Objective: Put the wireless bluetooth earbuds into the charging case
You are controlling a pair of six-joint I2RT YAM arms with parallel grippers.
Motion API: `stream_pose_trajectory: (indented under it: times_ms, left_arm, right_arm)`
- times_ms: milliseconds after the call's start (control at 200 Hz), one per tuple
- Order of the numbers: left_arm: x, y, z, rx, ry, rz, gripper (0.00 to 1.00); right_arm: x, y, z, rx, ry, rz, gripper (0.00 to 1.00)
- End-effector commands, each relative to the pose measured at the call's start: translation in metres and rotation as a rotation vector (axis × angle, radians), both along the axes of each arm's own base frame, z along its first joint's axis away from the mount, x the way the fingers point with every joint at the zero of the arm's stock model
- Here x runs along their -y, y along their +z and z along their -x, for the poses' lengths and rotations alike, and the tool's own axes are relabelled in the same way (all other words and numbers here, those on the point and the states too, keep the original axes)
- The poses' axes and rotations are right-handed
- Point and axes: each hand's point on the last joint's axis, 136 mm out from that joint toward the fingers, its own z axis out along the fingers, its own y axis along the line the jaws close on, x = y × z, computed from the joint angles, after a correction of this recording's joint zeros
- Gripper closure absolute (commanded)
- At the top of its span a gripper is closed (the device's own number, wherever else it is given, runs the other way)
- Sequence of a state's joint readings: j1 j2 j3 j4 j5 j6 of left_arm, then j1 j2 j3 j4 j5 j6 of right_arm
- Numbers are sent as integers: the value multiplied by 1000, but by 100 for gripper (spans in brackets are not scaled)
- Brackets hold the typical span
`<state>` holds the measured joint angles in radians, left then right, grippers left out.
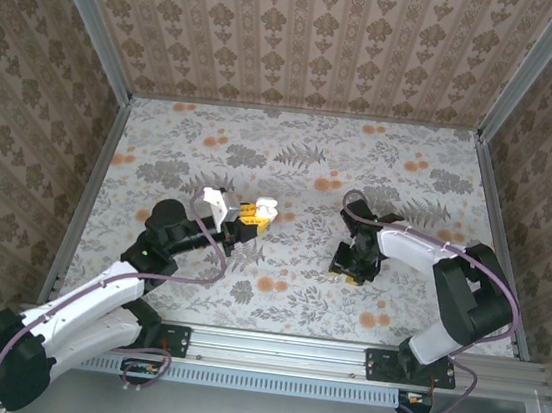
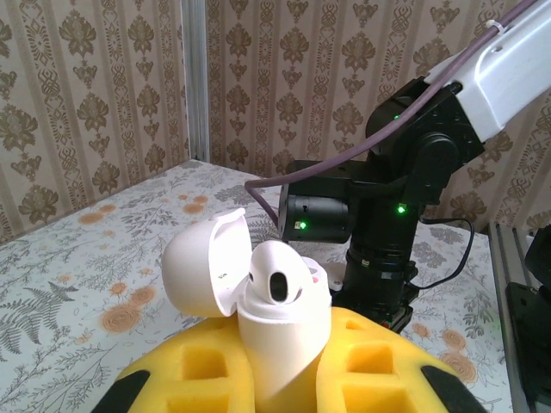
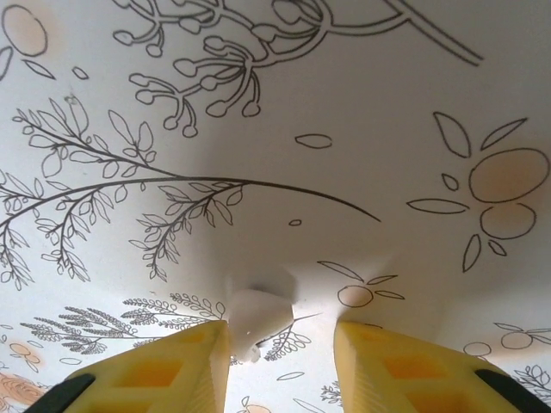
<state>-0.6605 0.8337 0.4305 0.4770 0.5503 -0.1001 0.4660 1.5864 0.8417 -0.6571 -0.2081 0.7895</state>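
Small white plastic earbud (image 3: pixel 258 314) lies on the floral-patterned desk (image 3: pixel 362 103) between the parted yellow jaws of the right gripper (image 3: pixel 280 337), touching one. Centre it before closing gently, or it could squirt aside. The left gripper (image 1: pixel 253 215) has its jaws clamped on the open white rounded charging case (image 2: pixel 284 331), with a second white earbud (image 2: pixel 277 282) seated inside.

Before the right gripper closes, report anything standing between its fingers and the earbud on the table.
Nothing visible. The earbud lies on the table between the open fingers of the right gripper, close to one, bare cloth toward the other.
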Motion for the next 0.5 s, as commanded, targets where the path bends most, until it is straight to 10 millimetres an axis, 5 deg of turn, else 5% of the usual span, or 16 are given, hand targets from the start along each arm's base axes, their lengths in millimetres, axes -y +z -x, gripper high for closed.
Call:
stream_pose_trajectory:
  times_ms: [0,495]
  left_arm:
    - [2,11,2,37,-13,9,100]
    - [2,8,1,39,-6,1,100]
  right_arm:
    - [-8,0,-27,91,44,13,63]
    - [-3,14,-29,125,95,77,57]
